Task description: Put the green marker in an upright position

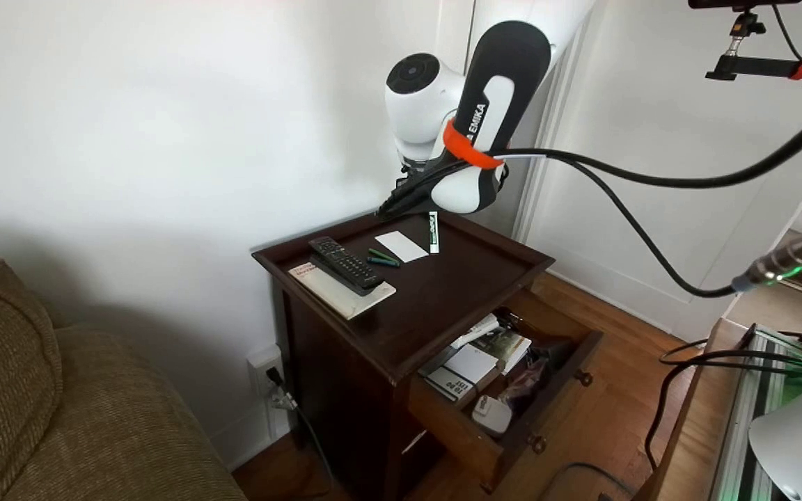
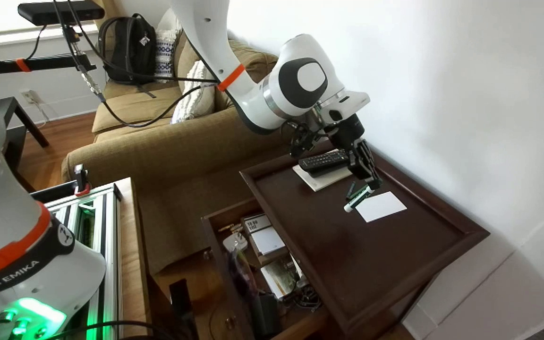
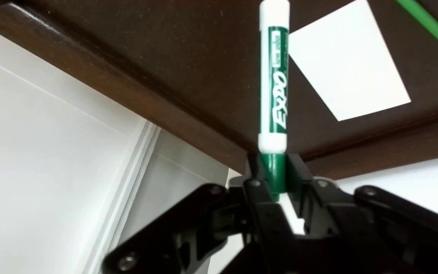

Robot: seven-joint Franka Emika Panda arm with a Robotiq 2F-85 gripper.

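Note:
The green marker is a white Expo pen with a green label and green cap. It shows in the wrist view point(image 3: 274, 83) and in both exterior views point(image 1: 433, 233) point(image 2: 358, 200). My gripper point(image 3: 275, 163) is shut on its green cap, and the white end points away from the fingers. In an exterior view the gripper point(image 2: 373, 183) is above the dark tabletop point(image 2: 328, 250) and the marker slants with its white end down. I cannot tell whether that end touches the tabletop. In an exterior view the arm hides the cap and the fingertips.
A white paper point(image 1: 401, 246) and slim green and teal pens point(image 1: 383, 257) lie near the marker. A black remote point(image 1: 347, 263) rests on a pale book point(image 1: 324, 289). The tabletop has a raised rim point(image 2: 461, 226) and a wall behind. An open, filled drawer point(image 1: 547, 393) juts out below.

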